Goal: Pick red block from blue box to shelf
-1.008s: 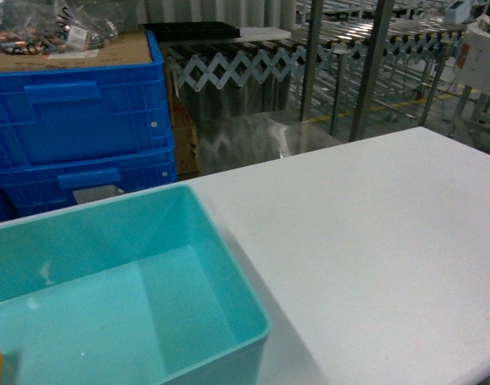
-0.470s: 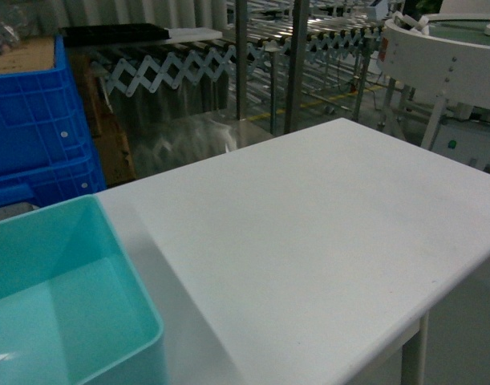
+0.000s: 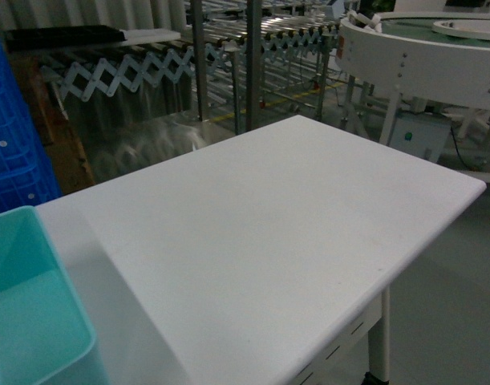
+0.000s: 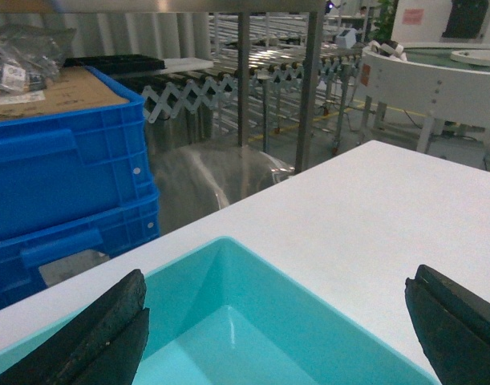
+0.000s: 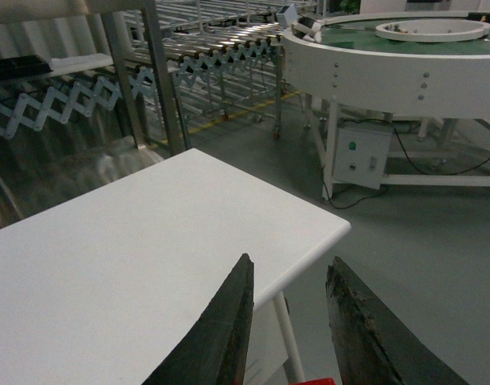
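The right gripper has its two dark fingers a narrow gap apart, with bare floor showing between the tips. A sliver of red sits between them at the bottom edge of the right wrist view. It looks like the red block, but too little shows to tell whether it is clamped. This gripper hangs by the near long edge of the white table, pointing out over open grey floor towards the round white conveyor. The left gripper is spread wide and holds nothing. Its fingers are level above the blue box, which stands at the table's left end with its rear rim close to the table edge. Behind that edge, only the left wrist view shows the stacked blue crates in full. The head view shows the table's whole free run, broad and bare from the box's right wall to the right corner. The shelf posts rise just behind the back edge, and the scissor-frame roller conveyor runs beyond them.
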Available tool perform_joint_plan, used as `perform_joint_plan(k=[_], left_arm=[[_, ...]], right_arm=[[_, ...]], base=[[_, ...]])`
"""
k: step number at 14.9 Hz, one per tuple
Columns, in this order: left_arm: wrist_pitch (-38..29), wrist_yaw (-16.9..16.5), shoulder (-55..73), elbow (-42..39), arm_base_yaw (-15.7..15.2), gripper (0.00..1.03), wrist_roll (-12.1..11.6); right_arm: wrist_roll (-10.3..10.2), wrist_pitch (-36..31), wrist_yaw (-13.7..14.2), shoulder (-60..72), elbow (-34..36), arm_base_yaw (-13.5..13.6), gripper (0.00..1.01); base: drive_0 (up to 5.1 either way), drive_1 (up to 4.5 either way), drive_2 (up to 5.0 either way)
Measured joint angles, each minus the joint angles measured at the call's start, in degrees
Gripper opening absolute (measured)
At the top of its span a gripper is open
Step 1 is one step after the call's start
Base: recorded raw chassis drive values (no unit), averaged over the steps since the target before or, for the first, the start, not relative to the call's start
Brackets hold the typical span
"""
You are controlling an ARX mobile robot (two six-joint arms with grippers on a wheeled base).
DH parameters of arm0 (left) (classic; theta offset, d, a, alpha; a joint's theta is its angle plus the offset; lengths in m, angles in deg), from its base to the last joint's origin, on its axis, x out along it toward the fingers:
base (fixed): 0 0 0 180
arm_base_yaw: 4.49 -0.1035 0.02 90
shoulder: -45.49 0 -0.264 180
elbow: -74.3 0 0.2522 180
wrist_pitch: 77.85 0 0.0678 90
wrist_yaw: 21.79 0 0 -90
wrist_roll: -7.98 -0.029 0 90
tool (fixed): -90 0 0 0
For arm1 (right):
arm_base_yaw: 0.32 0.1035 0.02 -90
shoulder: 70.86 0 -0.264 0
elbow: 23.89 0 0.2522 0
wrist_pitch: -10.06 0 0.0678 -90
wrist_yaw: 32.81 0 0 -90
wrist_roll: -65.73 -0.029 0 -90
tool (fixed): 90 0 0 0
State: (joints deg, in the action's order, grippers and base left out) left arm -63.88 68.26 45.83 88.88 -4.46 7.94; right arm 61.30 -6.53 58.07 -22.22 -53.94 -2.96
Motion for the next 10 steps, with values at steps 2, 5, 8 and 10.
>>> perform_joint_plan(k=[2,5,8,10], left_arm=[[0.0,-0.02,0.0,0.0,0.0,0.98,0.0],[0.02,0.0,0.0,0.0,0.0,0.98,0.0],[0.0,0.0,0.0,0.0,0.0,0.98,0.0],[0.0,0.0,0.0,0.0,0.0,0.98,0.0]], right_arm=[[0.02,0.0,-0.02,0.0,0.0,0.0,0.24],[0.0,0.0,-0.02,0.0,0.0,0.0,0.24],[0.0,0.0,0.0,0.0,0.0,0.0,0.24],[0.0,0.0,-0.02,0.0,0.0,0.0,0.24]], base=[[-1.7,-1.67,-1.7],[-1.5,-1.51,-1.5],[-1.5,-1.46,-1.5],[-1.5,-1.47,-1.5]])
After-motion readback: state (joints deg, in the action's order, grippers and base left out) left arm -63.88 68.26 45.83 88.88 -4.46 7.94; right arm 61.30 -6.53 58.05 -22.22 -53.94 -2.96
